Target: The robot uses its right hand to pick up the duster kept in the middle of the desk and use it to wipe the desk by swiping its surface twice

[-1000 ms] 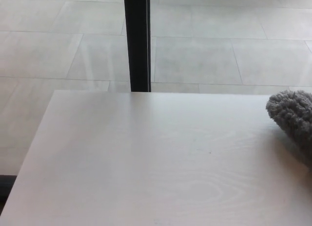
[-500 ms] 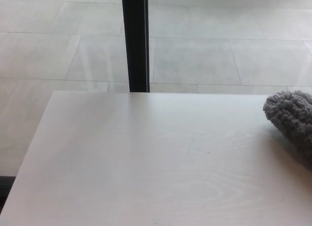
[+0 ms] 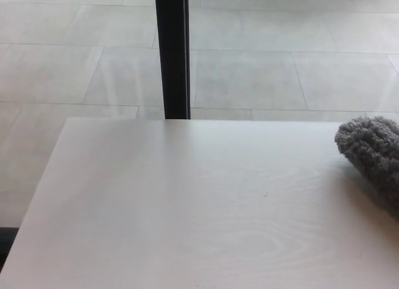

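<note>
A grey fluffy duster (image 3: 373, 153) lies on the pale wooden desk (image 3: 187, 208) at the right edge of the head view, partly cut off by the picture border. Neither of my hands shows in the picture, and no arm is visible.
A black vertical post (image 3: 171, 52) stands just behind the desk's far edge. Beyond it lies a floor of large pale tiles (image 3: 268, 64). The desk's left edge runs diagonally down to the lower left corner.
The whole picture has shifted slightly to the left, so the camera has moved a little. The duster lies in the same place on the desk.
</note>
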Tool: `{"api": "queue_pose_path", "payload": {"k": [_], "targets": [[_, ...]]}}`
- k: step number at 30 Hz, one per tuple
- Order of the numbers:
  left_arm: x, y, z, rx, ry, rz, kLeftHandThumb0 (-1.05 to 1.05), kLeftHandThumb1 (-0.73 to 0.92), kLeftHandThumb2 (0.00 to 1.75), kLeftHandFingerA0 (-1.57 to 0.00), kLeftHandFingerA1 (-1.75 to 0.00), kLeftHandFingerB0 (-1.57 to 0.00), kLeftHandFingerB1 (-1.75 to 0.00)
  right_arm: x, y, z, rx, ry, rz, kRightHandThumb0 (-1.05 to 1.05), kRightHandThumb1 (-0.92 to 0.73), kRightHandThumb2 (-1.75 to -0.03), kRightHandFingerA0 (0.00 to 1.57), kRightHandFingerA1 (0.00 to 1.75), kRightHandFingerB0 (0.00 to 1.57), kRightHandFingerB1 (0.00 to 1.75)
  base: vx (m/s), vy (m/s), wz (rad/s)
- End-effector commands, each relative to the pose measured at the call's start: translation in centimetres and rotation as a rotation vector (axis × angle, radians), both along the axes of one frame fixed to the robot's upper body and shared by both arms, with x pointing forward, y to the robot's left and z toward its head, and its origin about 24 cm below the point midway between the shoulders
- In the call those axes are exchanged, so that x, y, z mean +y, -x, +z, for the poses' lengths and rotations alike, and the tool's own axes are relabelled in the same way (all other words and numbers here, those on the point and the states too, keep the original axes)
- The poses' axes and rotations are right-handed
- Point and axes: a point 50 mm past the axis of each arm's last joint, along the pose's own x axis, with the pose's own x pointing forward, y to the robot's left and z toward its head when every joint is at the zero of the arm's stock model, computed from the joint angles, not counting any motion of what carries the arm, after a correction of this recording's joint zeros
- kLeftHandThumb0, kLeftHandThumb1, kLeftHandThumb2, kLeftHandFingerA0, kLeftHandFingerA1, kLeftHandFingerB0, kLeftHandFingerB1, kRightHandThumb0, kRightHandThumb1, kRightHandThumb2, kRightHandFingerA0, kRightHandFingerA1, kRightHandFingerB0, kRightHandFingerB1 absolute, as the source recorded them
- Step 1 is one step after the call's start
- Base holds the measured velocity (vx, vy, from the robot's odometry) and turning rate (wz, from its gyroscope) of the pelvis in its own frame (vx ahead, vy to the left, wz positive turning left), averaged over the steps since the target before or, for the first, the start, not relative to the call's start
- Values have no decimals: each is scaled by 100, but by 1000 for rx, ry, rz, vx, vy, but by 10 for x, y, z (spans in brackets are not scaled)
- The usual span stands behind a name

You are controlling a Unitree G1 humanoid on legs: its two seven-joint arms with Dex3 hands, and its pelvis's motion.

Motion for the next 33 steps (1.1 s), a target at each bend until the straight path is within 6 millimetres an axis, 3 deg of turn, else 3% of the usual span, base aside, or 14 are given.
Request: {"api": "queue_pose_path", "payload": {"k": [1, 3, 6, 10, 11, 12, 13, 14, 18, 23, 24, 25, 26, 33], "targets": [[3, 9, 1, 32, -30, -20, -43, 67, 60, -68, -56, -60, -47, -13, 101, -63, -558, -327, -528, -78, -73, -62, 111, 166, 0, 87, 0, 0, 0], [3, 9, 1, 23, -22, -8, -42, 64, 59, -71, -57, -61, -46, -9, 110, -75, -605, -375, -568, -79, -69, -67, 92, 167, 1, 96, 0, 0, 0], [6, 9, 3, 3, -13, 15, -46, 67, 60, -69, -61, -59, -48, 4, 122, -103, -682, -535, -729, -78, -70, -66, 143, 174, 0, 87, 0, 0, 0], [8, 13, 5, -30, 5, 72, -47, 63, 59, -72, -64, -60, -48, 13, 126, -117, -712, -606, -768, -77, -53, -103, 157, 163, 5, 59, 0, 0, 0], [9, 14, 4, -49, 21, 126, -47, 60, 58, -75, -64, -63, -49, 16, 124, -120, -693, -606, -767, -78, -67, -66, 79, 173, 0, 93, 0, 0, 0], [9, 14, 4, -67, 34, 161, -43, 58, 57, -77, -63, -62, -49, 18, 123, -122, -693, -615, -771, -80, -50, -99, 64, 116, 10, 74, 0, 0, 0], [9, 14, 4, -68, 35, 164, -43, 58, 57, -77, -63, -62, -49, 18, 124, -123, -694, -616, -774, -80, -50, -99, 64, 116, 10, 74, 0, 0, 0], [8, 15, 4, -42, 1, 120, -46, 59, 58, -78, -63, -63, -49, 21, 126, -128, -649, -634, -759, -74, -75, -56, 41, 116, 5, 99, 0, 0, 0], [9, 17, 4, -32, -5, 149, -46, 62, 59, -78, -64, -66, -49, 30, 134, -137, -488, -620, -674, -76, -70, -58, 88, 111, 13, 92, 0, 0, 0], [11, 16, 4, -18, -28, 145, -47, 60, 58, -78, -63, -68, -52, 36, 138, -145, -319, -621, -591, -78, -68, -59, 91, 106, 22, 87, 0, 0, 0], [11, 17, 5, -15, -26, 151, -49, 60, 58, -76, -61, -66, -50, 37, 141, -146, -249, -604, -560, -76, -49, -93, 95, 97, 29, 73, 0, 0, 0], [12, 17, 5, -14, -26, 152, -49, 60, 58, -76, -61, -66, -50, 37, 141, -146, -241, -602, -555, -70, -64, -59, 95, 96, 29, 73, 0, 0, 0], [11, 19, 5, -8, -31, 140, -48, 62, 59, -73, -61, -65, -52, 37, 141, -146, -200, -591, -530, -78, -49, -93, 103, 96, 46, 80, 0, 0, 0], [11, 21, 4, 13, -50, 132, -48, 61, 59, -80, -62, -68, -51, 41, 146, -149, -3, -550, -393, -75, -60, -59, 116, 81, 69, 76, 0, 0, 0]]}}
